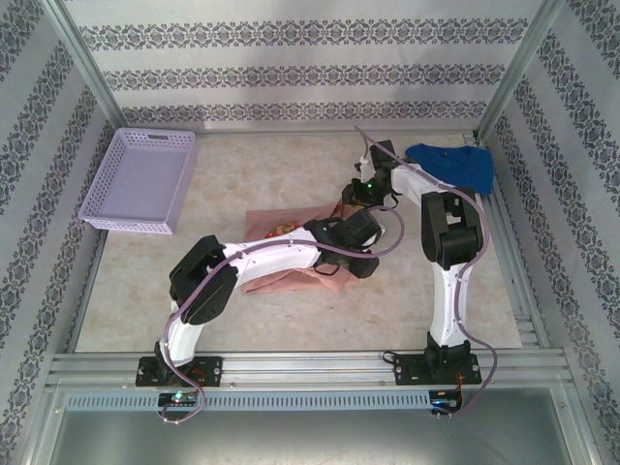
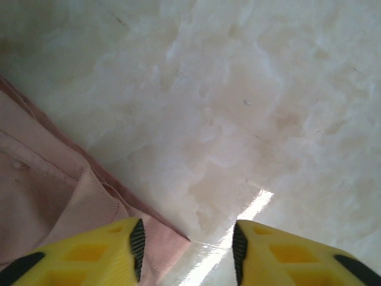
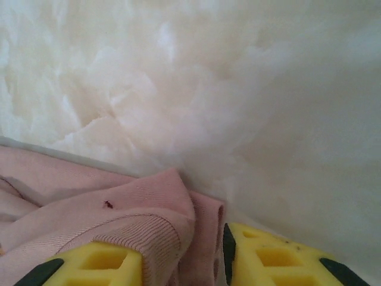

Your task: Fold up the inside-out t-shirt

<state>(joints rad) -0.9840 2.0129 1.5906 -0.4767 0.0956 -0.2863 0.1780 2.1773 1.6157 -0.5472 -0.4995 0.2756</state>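
Parted right fingers (image 3: 280, 262), t-shirt (image 3: 89, 208) perhaps between

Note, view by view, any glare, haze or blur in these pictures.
Top external: even, soft light on the table, no harsh shadows. Left wrist: a bright glare streak between the fingers. Right wrist: table hazy and washed out, t-shirt ribbing sharper.

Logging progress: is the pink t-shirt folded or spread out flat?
Neither: the pink t-shirt lies loosely spread and rumpled under the arms, and both wrist views show layered edges.
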